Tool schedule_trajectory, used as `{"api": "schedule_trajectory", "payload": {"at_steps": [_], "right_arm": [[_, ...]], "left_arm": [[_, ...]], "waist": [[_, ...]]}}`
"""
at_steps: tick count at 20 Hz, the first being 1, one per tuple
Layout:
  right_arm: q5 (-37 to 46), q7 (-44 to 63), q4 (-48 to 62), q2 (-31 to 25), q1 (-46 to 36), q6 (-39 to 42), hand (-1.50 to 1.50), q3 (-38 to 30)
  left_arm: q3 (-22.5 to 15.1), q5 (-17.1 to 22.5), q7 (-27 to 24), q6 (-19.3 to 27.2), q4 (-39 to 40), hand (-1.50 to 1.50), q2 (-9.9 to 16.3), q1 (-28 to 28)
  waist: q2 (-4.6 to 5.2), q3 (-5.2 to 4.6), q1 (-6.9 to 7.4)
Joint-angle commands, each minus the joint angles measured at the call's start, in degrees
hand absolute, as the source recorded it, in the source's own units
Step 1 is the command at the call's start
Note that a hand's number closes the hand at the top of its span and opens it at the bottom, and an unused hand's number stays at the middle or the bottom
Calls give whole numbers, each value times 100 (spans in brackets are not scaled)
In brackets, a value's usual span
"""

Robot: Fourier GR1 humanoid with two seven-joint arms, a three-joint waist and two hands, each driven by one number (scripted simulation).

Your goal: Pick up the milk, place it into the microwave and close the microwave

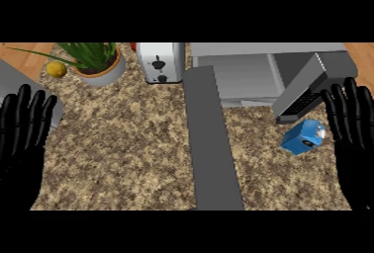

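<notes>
A blue milk carton (303, 137) stands on the speckled counter (124, 148), just in front of the microwave's keypad panel (301, 94). The grey microwave (241, 74) sits at the back, its cavity open toward me and its door swung out at the left. My right hand (352, 123) is open, fingers straight and pointing up, just right of the carton and not touching it. At the left edge my left hand (25, 123) rests open, fingers up, far from the carton.
A potted green plant (99, 62) and a yellow lemon (57, 69) stand at the back left. A white toaster (162, 62) is beside them. The microwave's door, a long dark grey strip (211, 148), runs across the counter from the microwave toward me.
</notes>
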Motion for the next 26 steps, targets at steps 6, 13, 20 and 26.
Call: {"api": "schedule_trajectory", "payload": {"at_steps": [6, 13, 20, 26], "right_arm": [[918, 543, 320, 209, -907, -1134, -150, -546], [1203, 1484, -52, 278, -754, -1089, -150, -110], [2034, 1679, -229, 503, -380, -1464, -150, 227], [1745, 1523, 144, 455, -185, -1469, -150, -226]], "left_arm": [[135, -224, 14, 348, 585, -150, -204, -315], [747, 701, 574, -19, 144, -150, 34, 353], [924, 1052, 639, -209, -710, -150, -35, 1154], [1085, 1467, 469, -716, -1222, -150, -103, 1982]], "waist": [[-93, -113, 195], [-108, -111, 212], [-109, -111, 222], [-111, -110, 243]]}}
